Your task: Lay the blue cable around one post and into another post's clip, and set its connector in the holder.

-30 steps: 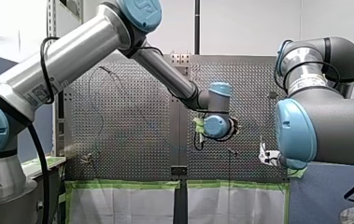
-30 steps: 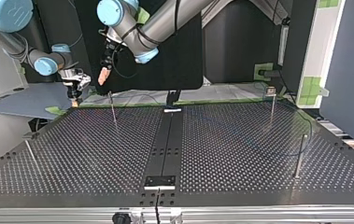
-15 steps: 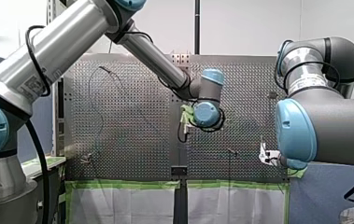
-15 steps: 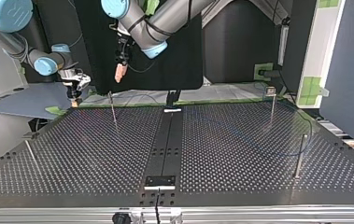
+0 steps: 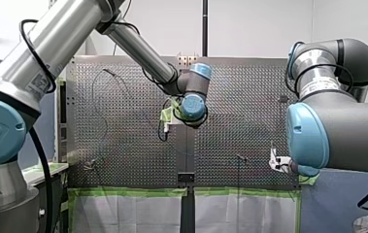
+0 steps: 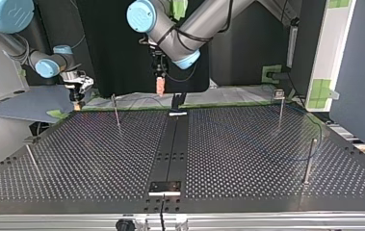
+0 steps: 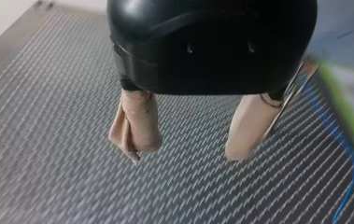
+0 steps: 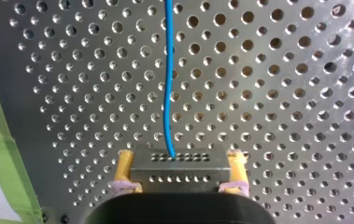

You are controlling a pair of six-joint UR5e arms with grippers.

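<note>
My right gripper (image 8: 180,161), yellow-padded, is clamped across the grey perforated metal connector block (image 8: 178,175) at the top view's ten o'clock. The thin blue cable (image 8: 167,84) leaves the block straight ahead over the perforated black table (image 6: 247,159) and appears to lie slack toward three o'clock among the thin upright metal posts (image 6: 308,161). My left gripper (image 7: 186,149), beige-padded, hangs spread and empty above the table near twelve o'clock, the cable off to its side. Judged risk: its pinch misses or slips on so thin a cable, or a pull on the slack snags a wrong post and drags the connector askew in the right grip.
</note>
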